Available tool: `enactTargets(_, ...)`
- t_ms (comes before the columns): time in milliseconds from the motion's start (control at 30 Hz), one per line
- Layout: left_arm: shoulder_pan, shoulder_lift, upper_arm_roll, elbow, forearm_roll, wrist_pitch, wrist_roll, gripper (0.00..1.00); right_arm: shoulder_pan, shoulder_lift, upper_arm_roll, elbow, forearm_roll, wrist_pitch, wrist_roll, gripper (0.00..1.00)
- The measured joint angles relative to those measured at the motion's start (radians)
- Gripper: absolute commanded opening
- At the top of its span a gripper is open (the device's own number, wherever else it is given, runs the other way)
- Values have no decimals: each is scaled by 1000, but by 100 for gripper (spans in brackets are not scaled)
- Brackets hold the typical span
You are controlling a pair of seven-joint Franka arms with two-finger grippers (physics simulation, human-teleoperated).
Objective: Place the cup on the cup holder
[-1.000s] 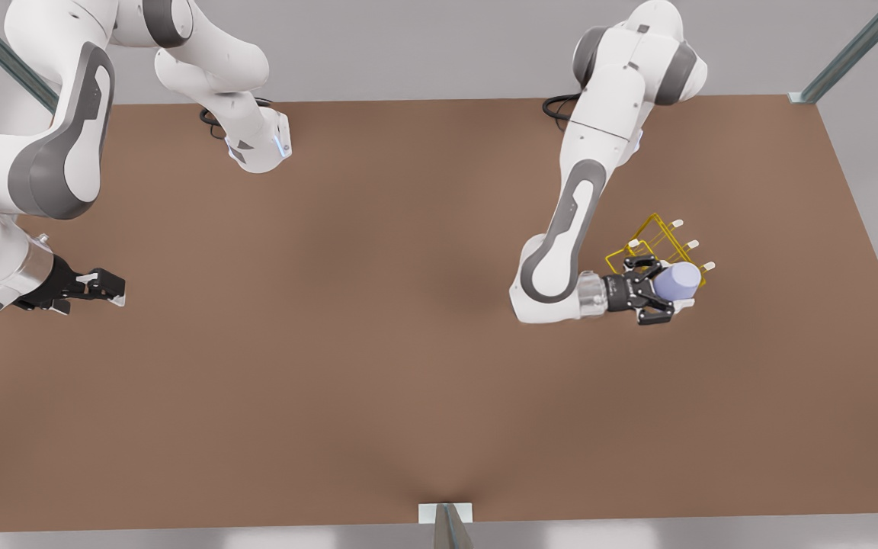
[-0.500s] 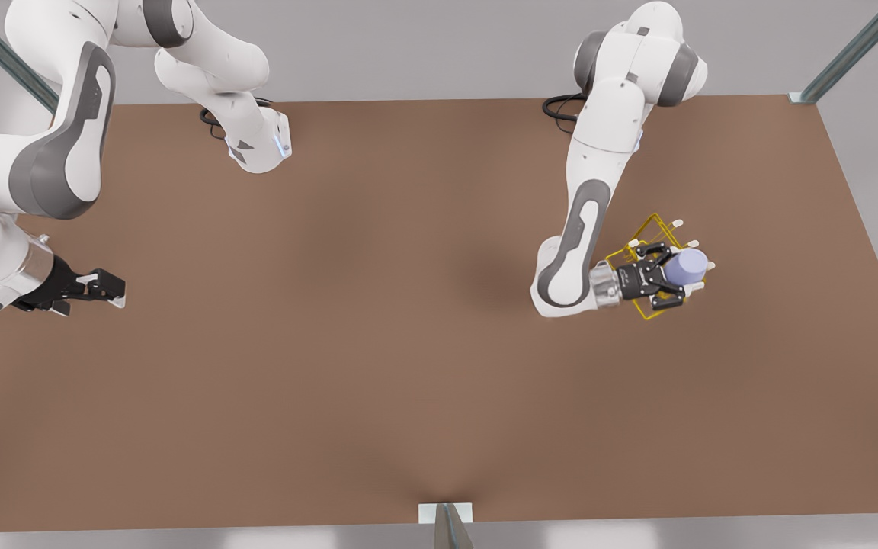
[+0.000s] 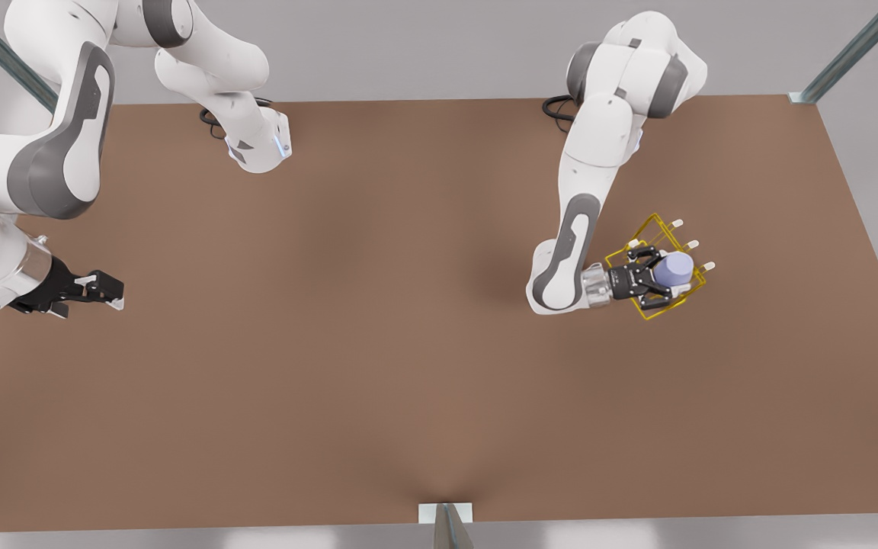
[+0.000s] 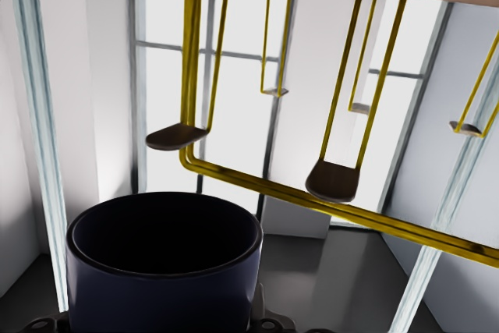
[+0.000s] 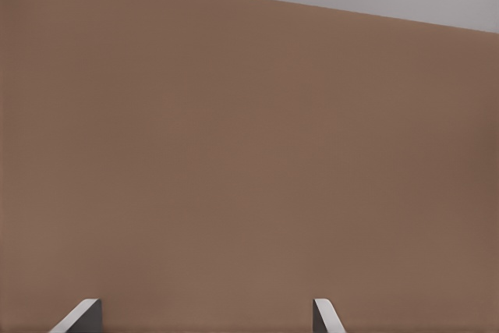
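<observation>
Cup [image 3: 672, 267] first: in the front view the lavender tumbler sits clamped between the fingers of the left gripper [image 3: 656, 278], which is on the front view's right, and it is carried over the yellow wire cup holder [image 3: 664, 305] so that it overlaps the frame. The cup is held upside down, I'd judge so its open mouth can slide over one of the white-tipped pegs [image 3: 706, 266]. Whether it touches a peg yet I cannot tell. The right gripper [image 3: 107, 293] waits well apart at the front view's left, low over the brown table [image 3: 332, 343], its fingers parted with nothing between them.

In the left wrist view the cup's dark open mouth [image 4: 164, 239] faces the rack, with the yellow frame bar [image 4: 312, 204] and two dark-looking peg tips just beyond its rim (a sensible line-up for threading a peg inside).

In the right wrist view two pale fingertips [image 5: 82, 313] stand apart over bare table.
</observation>
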Motion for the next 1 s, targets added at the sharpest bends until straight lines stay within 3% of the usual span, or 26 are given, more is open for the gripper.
enactTargets(100, 1, 6, 0, 1, -4, 10, -22, 73, 0, 0, 0, 0, 0, 1, 0, 100)
enactTargets(133, 1, 7, 0, 1, -5, 12, -28, 82, 0, 0, 0, 0, 0, 1, 0, 100)
enactTargets(167, 1, 8, 0, 1, -6, 13, -35, 100, 0, 0, 0, 0, 0, 1, 0, 100)
enactTargets(433, -1, -17, 3, -3, -9, 15, -76, 100, 0, 0, 0, 0, 0, 1, 0, 100)
enactTargets(567, -17, -232, -35, 5, -34, 16, -66, 100, 0, 0, 0, 0, 0, 1, 0, 100)
enactTargets(667, 26, -244, 24, 384, -406, 81, -52, 100, 1, 0, 0, 0, 0, 1, 0, 100)
enactTargets(733, 99, -241, 87, 561, -758, 165, -75, 100, 1, 0, 0, 0, 0, 1, 0, 100)
enactTargets(800, 126, -248, 117, 672, -981, 255, -127, 100, 1, 0, 0, 0, 0, 1, 0, 100)
enactTargets(933, 430, -354, -215, 718, -1086, 430, -247, 100, 1, 0, 0, 0, 0, 1, 0, 100)
enactTargets(1000, 533, -456, -311, 610, -1063, 507, -302, 100, 1, 0, 0, 0, 0, 1, 0, 100)
